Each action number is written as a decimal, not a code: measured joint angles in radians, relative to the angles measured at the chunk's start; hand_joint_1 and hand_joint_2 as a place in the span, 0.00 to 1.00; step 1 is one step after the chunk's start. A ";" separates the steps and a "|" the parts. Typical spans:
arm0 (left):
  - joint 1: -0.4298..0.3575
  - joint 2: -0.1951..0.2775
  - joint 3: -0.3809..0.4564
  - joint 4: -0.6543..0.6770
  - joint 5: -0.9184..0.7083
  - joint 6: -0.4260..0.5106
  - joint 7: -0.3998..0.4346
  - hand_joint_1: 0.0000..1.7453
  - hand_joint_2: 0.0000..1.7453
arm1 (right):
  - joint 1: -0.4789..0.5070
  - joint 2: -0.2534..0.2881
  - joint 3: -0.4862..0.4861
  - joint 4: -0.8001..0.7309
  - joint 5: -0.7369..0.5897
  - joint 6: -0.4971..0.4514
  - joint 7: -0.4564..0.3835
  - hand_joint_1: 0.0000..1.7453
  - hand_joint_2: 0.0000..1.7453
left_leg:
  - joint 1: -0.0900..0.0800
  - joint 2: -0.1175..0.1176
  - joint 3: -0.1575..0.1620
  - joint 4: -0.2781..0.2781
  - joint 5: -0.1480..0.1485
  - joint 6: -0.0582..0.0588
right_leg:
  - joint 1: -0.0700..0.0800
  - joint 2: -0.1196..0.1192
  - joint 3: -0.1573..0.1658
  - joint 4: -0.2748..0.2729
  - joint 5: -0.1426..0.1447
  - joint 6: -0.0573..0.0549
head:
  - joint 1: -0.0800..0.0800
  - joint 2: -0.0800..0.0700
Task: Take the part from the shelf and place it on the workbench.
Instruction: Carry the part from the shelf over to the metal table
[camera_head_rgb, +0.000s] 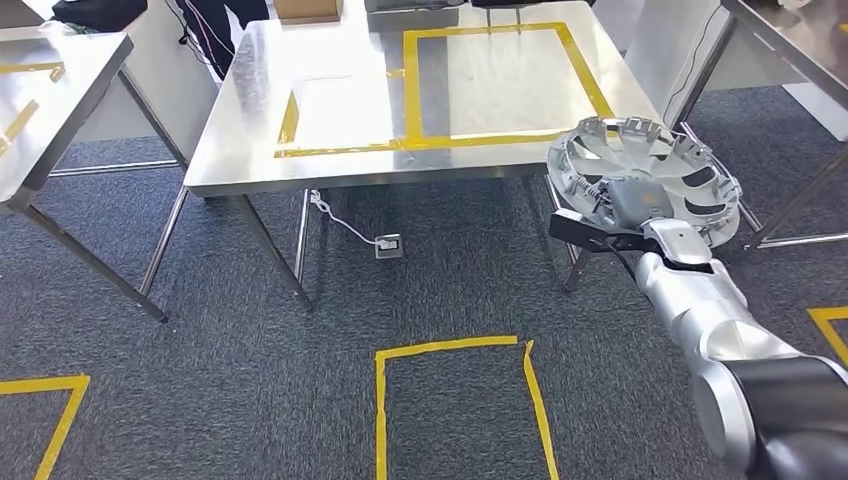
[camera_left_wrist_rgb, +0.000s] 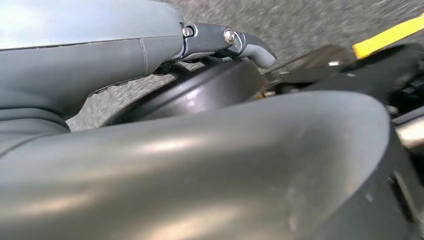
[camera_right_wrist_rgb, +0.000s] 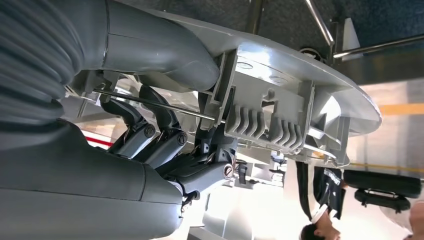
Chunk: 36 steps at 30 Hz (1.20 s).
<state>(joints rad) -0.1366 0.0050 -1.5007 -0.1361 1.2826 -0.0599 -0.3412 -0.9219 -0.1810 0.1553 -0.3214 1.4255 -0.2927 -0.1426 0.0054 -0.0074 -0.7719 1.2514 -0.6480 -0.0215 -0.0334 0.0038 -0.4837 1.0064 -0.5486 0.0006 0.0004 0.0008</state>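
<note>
**Fingers clamped on part, right of workbench**

Fingers (camera_right_wrist_rgb: 150, 137): dark, curled into the ribbed inner face of the part (camera_head_rgb: 645, 175), with the grey thumb over its rim; the right hand (camera_head_rgb: 625, 225) grips it firmly.

Part: round, silver, wheel-cover-like disc with slotted rim and ribbed inner face. Held in the air off the near right corner of the workbench (camera_head_rgb: 330, 150), just beyond the table edge, above the carpet; tilted, inner face toward the camera in the head view.

Right arm (camera_head_rgb: 720, 340): silver, reaches in from the lower right.

Left hand (camera_left_wrist_rgb: 225, 42): seen close in the left wrist view against grey carpet; nothing seen in it; whether its fingers are apart or together cannot be told.

Workbench: steel top, centre far, marked with a yellow tape rectangle (camera_head_rgb: 500, 85).

Second steel table (camera_head_rgb: 50, 110): far left.

Floor: grey carpet with yellow tape outlines (camera_head_rgb: 455, 350); a white cable and socket box (camera_head_rgb: 389, 245) lie under the workbench.
</note>
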 joint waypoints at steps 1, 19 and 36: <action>0.004 0.000 0.000 0.000 0.000 0.000 0.000 0.00 0.00 | 0.004 0.001 0.000 0.002 0.000 0.000 0.001 1.00 1.00 | -0.008 0.000 -0.006 -0.059 0.052 0.014 | 0.003 -0.001 0.029 -0.007 -0.020 0.000 | -0.001 0.000; 0.003 -0.007 0.000 -0.004 -0.019 0.008 0.014 0.00 0.00 | 0.021 -0.023 0.011 0.009 0.021 -0.056 -0.049 1.00 1.00 | -0.034 -0.051 0.269 -0.251 0.123 0.065 | 0.022 0.001 -0.254 0.031 0.140 0.024 | 0.017 0.001; -0.008 -0.008 0.000 -0.004 -0.029 0.006 0.010 0.00 0.00 | 0.035 0.027 0.120 -0.010 0.062 -0.062 -0.116 1.00 1.00 | -0.023 -0.007 0.083 -0.239 0.283 0.040 | 0.016 0.008 -0.037 0.004 0.025 0.017 | 0.006 0.001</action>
<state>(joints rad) -0.1443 -0.0035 -1.5010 -0.1402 1.2540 -0.0541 -0.3312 -0.8869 -0.1538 0.2753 -0.3319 1.4871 -0.3542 -0.2588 -0.0173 -0.0144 -0.6892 1.0129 -0.3646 0.0180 -0.0171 0.0120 -0.5211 1.0106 -0.5241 0.0171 0.0061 0.0015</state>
